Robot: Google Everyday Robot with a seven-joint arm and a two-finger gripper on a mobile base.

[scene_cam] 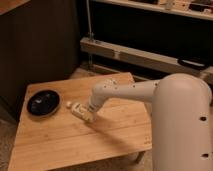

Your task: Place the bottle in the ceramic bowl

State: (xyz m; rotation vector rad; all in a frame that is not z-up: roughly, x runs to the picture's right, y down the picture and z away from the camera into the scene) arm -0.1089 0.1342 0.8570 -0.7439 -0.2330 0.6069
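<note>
The ceramic bowl (44, 102) is a round, glossy black bowl on the left part of the wooden table (60, 145). The bottle (76, 108) is small and cream-white, lying on its side with its white cap (68, 104) pointing at the bowl, a short gap to the bowl's right. My gripper (85, 113) is at the end of the white arm that reaches in from the right. It is shut on the bottle's body and holds it low over the tabletop.
My large white arm housing (180, 125) fills the right side. A dark cabinet wall (40, 45) stands behind the table. A low metal shelf rail (140, 55) runs at the back right. The table's front edge is near the bottom.
</note>
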